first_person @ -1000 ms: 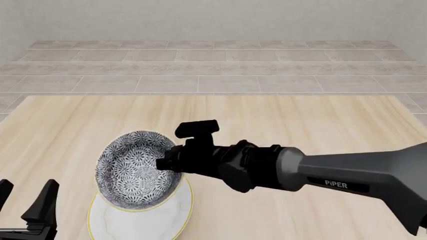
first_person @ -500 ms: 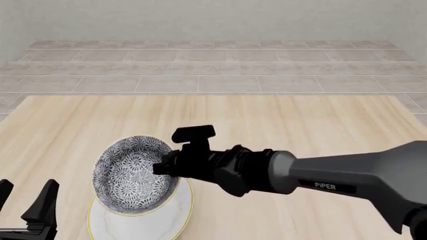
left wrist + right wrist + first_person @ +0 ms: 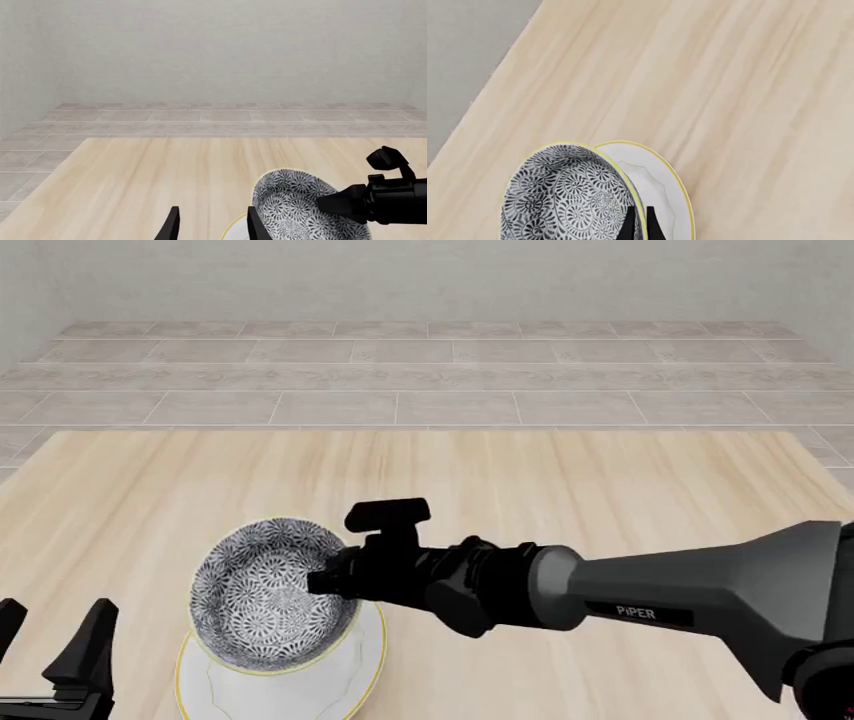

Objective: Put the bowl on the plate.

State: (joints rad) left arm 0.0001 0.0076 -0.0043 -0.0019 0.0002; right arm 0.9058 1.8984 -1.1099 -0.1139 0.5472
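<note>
Bowl (image 3: 274, 595) tilted, opening turned toward the near edge of the tabletop (image 3: 561, 480), rim pinched on its right side by the right gripper (image 3: 324, 580), jaws narrow with one finger inside the wall and one outside. Lower edge of the bowl over the plate (image 3: 300, 685), which lies flat near the tabletop's near-left corner; contact between the two not clear. Left gripper (image 3: 54, 645) low at the near-left edge, jaws wide apart around nothing, just left of the plate.
</note>
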